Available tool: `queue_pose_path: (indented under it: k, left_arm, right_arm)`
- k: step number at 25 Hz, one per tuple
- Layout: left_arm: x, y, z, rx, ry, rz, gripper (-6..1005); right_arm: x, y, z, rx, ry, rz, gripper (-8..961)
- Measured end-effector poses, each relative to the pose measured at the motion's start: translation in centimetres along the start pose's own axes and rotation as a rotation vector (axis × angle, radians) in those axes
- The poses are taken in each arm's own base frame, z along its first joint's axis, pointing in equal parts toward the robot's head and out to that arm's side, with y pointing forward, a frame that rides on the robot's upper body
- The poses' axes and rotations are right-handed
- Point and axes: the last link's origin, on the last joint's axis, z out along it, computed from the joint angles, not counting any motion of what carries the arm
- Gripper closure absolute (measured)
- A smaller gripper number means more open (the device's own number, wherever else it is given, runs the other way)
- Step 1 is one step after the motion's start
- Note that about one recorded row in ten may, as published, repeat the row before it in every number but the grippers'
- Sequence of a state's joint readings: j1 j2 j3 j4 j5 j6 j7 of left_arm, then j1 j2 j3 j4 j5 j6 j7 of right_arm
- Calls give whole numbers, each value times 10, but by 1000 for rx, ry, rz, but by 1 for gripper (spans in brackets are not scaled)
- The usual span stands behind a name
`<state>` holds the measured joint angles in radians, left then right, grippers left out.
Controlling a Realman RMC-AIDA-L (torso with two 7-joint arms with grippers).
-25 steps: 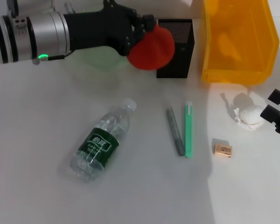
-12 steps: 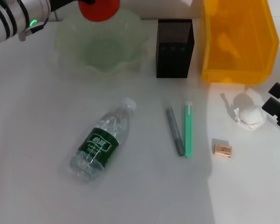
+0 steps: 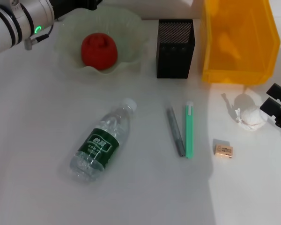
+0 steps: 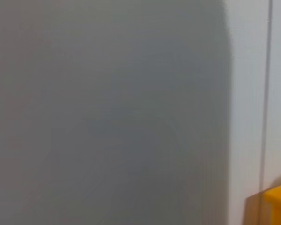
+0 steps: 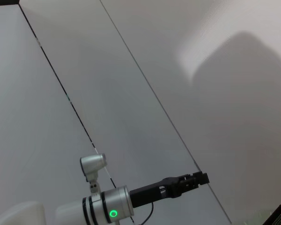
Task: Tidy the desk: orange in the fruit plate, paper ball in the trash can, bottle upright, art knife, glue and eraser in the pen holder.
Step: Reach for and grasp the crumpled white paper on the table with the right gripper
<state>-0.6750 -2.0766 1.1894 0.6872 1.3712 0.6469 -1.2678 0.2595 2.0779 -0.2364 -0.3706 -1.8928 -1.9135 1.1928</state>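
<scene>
On the white desk (image 3: 37, 122), with a pale wall behind, the orange (image 3: 99, 50) is seen resting in the fruit plate (image 3: 131, 28) just beside and below the left gripper (image 5: 202, 177), whose opening cannot be told and which nothing is seen held by.

Orange (image 3: 99, 50) in the fruit plate (image 3: 131, 28) at far left, pen holder (image 3: 175, 48) to its right, trash can (image 3: 239, 42) rightmost, bottle (image 3: 102, 141) lying nearer, paper ball (image 3: 251, 117) and eraser (image 3: 223, 150) right.

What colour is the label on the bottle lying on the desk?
Dark green, wrapped around the clear bottle. The head view shows it best.
</scene>
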Motion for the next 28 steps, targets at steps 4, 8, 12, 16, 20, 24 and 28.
queue_pose_path:
  k: [4,8,12,16,20,24,28]
  left_arm:
    - [13,22,-35,-285,198,-94,574]
    - [16,32,-70,-507,260,-114,495]
    - [6,43,-106,-737,196,-69,416]
    - [-9,54,-123,-871,68,-13,172]
    - [-20,58,-125,-891,-18,-26,140]
    - [-28,56,-123,-846,-42,-46,140]
    - [-34,56,-120,-819,-70,-53,140]
  right_arm:
    - [-10,-1,-4,-14,-11,-3,251]
    - [-41,-6,-17,-26,-9,10,253]
    - [-96,-10,-38,23,72,13,256]
    - [-145,-2,-37,121,302,-28,258]
    - [-170,11,-4,253,663,-100,261]
    - [-170,7,36,371,934,-168,263]
    - [-151,-21,80,462,1105,-188,266]
